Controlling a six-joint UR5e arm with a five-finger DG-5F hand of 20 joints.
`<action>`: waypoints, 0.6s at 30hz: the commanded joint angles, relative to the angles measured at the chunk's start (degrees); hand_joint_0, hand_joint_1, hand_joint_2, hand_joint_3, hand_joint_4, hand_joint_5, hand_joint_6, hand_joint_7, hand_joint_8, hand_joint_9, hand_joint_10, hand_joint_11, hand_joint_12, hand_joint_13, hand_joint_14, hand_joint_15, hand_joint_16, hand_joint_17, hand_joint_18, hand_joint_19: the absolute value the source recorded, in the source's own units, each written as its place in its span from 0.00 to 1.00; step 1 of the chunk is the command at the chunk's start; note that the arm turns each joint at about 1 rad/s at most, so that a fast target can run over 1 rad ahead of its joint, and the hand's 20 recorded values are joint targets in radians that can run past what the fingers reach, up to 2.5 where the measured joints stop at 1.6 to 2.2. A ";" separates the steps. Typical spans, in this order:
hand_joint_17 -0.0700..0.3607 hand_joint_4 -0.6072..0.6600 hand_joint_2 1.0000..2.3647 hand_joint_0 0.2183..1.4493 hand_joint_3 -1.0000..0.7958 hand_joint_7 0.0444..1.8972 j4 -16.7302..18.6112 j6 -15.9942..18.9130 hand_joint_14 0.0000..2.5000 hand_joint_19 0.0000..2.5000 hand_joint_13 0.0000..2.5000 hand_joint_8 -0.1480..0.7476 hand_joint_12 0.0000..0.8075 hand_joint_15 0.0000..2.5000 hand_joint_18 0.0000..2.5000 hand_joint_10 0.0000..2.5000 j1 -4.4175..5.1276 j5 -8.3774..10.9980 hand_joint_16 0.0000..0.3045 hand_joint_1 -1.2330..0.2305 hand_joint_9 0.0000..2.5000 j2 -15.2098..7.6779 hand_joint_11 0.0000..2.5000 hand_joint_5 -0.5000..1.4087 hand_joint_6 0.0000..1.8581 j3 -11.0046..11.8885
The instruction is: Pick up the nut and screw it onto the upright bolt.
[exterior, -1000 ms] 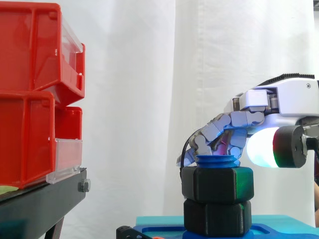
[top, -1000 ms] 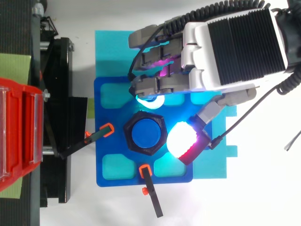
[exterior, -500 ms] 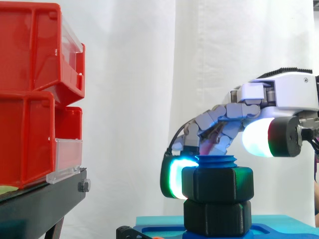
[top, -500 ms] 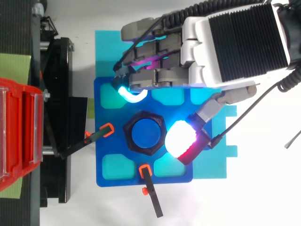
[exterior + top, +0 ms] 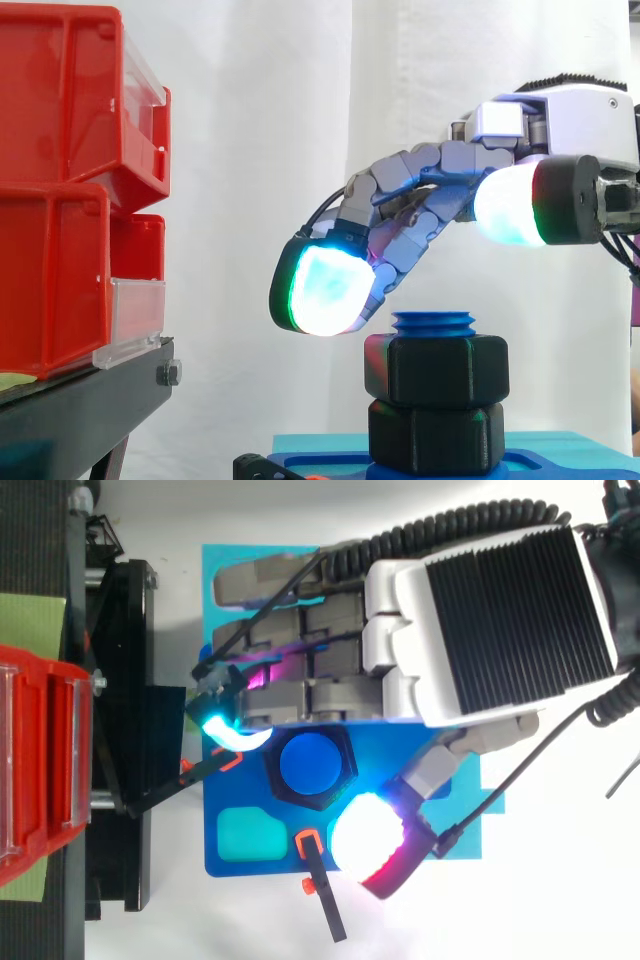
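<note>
While hovering above nut (image 5: 435,370) on blue bolt (image 5: 432,323), hand (image 5: 490,620) spread open, fingers (image 5: 395,178) loosely extended, holding nothing.

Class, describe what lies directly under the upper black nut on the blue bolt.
A second black hexagonal piece sits directly under the nut, on the blue plate. The bolt shows its threaded top above the nut; its shaft is covered.

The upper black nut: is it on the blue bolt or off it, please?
On. In the side view the nut rings the upright bolt, whose threaded tip shows above it; the open hand hangs clear.
</note>
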 commanded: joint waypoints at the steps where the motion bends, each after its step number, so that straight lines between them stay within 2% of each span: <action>1: 0.30 0.68 0.00 0.24 0.28 0.43 -0.52 0.71 0.00 0.00 0.22 0.42 0.32 0.00 0.08 0.00 0.91 0.98 0.08 0.70 0.30 0.00 0.00 0.21 0.27 0.08; 4: 0.30 0.67 0.00 0.25 0.28 0.42 -0.43 0.80 0.00 0.00 0.21 0.43 0.34 0.00 0.08 0.00 1.18 0.90 0.09 0.68 0.29 0.00 0.00 0.20 0.27 0.26; 7: 0.30 0.66 0.00 0.25 0.28 0.40 -2.19 0.71 0.00 0.00 0.21 0.42 0.34 0.00 0.08 0.00 1.09 0.72 0.09 0.67 0.28 0.00 0.00 0.20 0.27 2.46; 9: 0.31 0.66 0.00 0.25 0.28 0.40 -5.35 0.44 0.00 0.00 0.20 0.43 0.35 0.00 0.07 0.00 0.83 0.28 0.09 0.66 0.28 0.00 0.00 0.20 0.27 3.78; 11: 0.31 0.66 0.00 0.25 0.28 0.40 -10.36 -0.79 0.00 0.00 0.20 0.43 0.35 0.00 0.07 0.00 0.48 -0.16 0.09 0.66 0.28 0.00 0.00 0.19 0.27 6.15; 12: 0.31 0.67 0.00 0.25 0.28 0.40 -10.36 -0.79 0.00 0.00 0.20 0.42 0.35 0.00 0.07 0.00 0.48 -0.16 0.09 0.66 0.27 0.00 0.00 0.19 0.27 6.15; 14: 0.31 0.66 0.00 0.25 0.28 0.40 -13.35 -2.19 0.00 0.00 0.19 0.43 0.35 0.00 0.07 0.00 0.21 -0.25 0.09 0.66 0.27 0.00 0.00 0.19 0.27 7.38; 15: 0.31 0.66 0.00 0.25 0.28 0.40 -16.78 -4.74 0.00 0.00 0.19 0.43 0.36 0.00 0.07 0.00 -0.05 -0.16 0.09 0.66 0.27 0.09 0.00 0.19 0.27 8.52; 17: 0.31 0.66 0.00 0.25 0.28 0.40 -20.20 -7.20 0.00 0.00 0.19 0.43 0.35 0.00 0.06 0.00 -0.23 -0.07 0.09 0.65 0.26 0.53 0.00 0.19 0.27 9.05; 18: 0.31 0.66 0.00 0.25 0.28 0.40 -20.82 -7.73 0.00 0.00 0.19 0.42 0.36 0.00 0.06 0.00 -0.32 -0.07 0.10 0.65 0.26 0.70 0.00 0.19 0.27 9.14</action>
